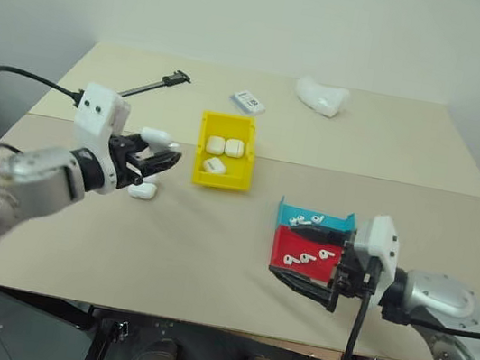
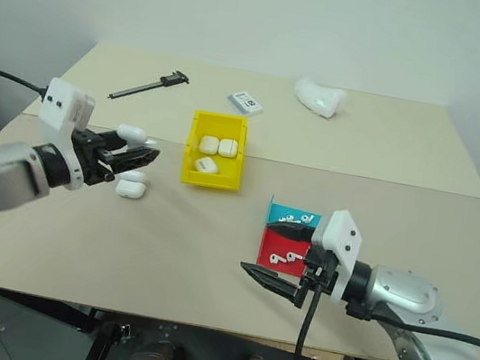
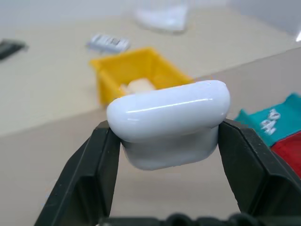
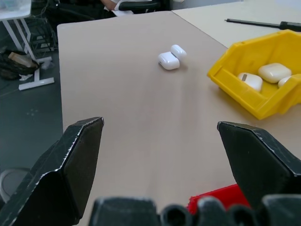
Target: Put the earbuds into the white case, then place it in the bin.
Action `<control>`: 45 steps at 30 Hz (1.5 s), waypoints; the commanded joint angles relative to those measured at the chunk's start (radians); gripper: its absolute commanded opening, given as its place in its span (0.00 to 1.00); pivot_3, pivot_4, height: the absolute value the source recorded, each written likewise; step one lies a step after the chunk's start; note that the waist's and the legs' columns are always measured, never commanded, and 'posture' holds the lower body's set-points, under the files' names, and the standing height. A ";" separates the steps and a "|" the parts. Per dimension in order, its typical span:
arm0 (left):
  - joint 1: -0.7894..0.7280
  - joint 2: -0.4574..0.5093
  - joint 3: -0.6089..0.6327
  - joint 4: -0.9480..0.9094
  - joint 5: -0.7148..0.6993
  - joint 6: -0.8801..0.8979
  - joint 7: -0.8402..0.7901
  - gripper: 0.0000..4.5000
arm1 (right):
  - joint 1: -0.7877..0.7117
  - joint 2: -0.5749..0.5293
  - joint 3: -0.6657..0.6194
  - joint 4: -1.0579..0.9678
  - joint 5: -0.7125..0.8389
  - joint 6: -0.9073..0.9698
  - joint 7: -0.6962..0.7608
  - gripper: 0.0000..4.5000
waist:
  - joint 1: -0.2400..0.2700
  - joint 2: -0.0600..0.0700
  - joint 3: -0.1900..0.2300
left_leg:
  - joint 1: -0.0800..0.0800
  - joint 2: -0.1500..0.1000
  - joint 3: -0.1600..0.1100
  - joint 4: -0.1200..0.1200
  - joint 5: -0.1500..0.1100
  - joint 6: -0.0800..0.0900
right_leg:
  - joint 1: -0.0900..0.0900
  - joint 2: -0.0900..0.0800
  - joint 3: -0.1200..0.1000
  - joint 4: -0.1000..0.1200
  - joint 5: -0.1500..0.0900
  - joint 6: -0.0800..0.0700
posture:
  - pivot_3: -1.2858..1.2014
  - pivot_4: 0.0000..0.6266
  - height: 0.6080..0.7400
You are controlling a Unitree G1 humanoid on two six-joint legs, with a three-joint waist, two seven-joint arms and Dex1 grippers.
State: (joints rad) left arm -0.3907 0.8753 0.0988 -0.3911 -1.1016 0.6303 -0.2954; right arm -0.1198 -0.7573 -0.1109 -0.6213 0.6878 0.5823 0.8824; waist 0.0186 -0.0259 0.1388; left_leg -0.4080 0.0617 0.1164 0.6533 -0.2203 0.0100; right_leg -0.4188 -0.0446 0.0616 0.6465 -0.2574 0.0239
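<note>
The table (image 1: 209,257) carried everything, and the yellow bin (image 1: 221,173) near its middle served as the anchor for the rest. Three white cases already lay inside that bin, so the job looked partly done for earlier pieces. To the right of the bin and nearer the robot sat the teal and red trays (image 1: 313,237), each holding loose earbuds (image 1: 305,259) (sorted there, presumably, so a claw could pick them one at a time). The right gripper (image 2: 283,255) hung at those trays with its fingers spread wide and nothing between them, seemingly poised to take an earbud. Left of the bin, the left gripper (image 1: 156,159) was clamped on the white case (image 3: 169,120), pinching its sides and holding it level above the table, probably so the other arm could load it. On the table beneath lay two more cases (image 4: 172,57), touching each other. Beyond the bin rested a lumpy white object (image 1: 321,95), a flat labelled box (image 1: 249,101) and a black caliper (image 1: 155,84).
</note>
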 commanded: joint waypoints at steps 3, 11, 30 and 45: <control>-0.136 -0.146 -0.052 0.139 0.149 -0.208 -0.420 0.64 | -0.051 -0.055 -0.071 -0.007 0.038 -0.005 0.035 1.00 | -0.003 -0.001 0.000 | -0.001 0.000 0.000 0.001 -0.001 0.002 | 0.000 0.000 0.000 0.000 0.000 0.000 | 0.52 0.24 1.00; -0.299 -0.339 -0.121 0.332 0.221 -0.341 -0.905 0.64 | -0.092 -0.147 -0.132 0.023 0.065 0.015 0.074 1.00 | -0.011 -0.001 -0.001 | -0.005 0.002 -0.002 0.007 -0.003 0.006 | -0.001 0.002 0.000 0.001 0.000 0.001 | 0.52 0.24 1.00; -0.370 -0.430 -0.203 0.167 0.224 -0.094 -0.962 0.64 | -0.288 -0.355 0.060 0.121 -0.044 0.192 0.099 0.91 | -0.023 0.000 -0.001 | -0.005 0.003 -0.008 0.007 -0.004 0.007 | -0.001 0.003 0.000 0.002 -0.001 0.002 | 0.52 0.24 1.00; -0.355 -0.441 -0.193 0.137 0.250 -0.108 -0.975 0.64 | -0.505 -0.343 0.475 0.307 -0.528 -0.081 0.316 0.49 | -0.031 0.000 -0.001 | -0.006 0.003 -0.007 0.007 -0.004 0.008 | -0.003 0.003 0.001 0.001 -0.001 0.002 | 0.52 0.24 1.00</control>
State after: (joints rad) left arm -0.7404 0.4348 -0.1136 -0.2231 -0.8518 0.5396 -1.2653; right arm -0.6015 -1.1064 0.3619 -0.3244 0.1966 0.5469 1.1722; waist -0.0125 -0.0259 0.1379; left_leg -0.4139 0.0647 0.1093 0.6608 -0.2243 0.0175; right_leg -0.4219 -0.0417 0.0628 0.6478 -0.2581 0.0258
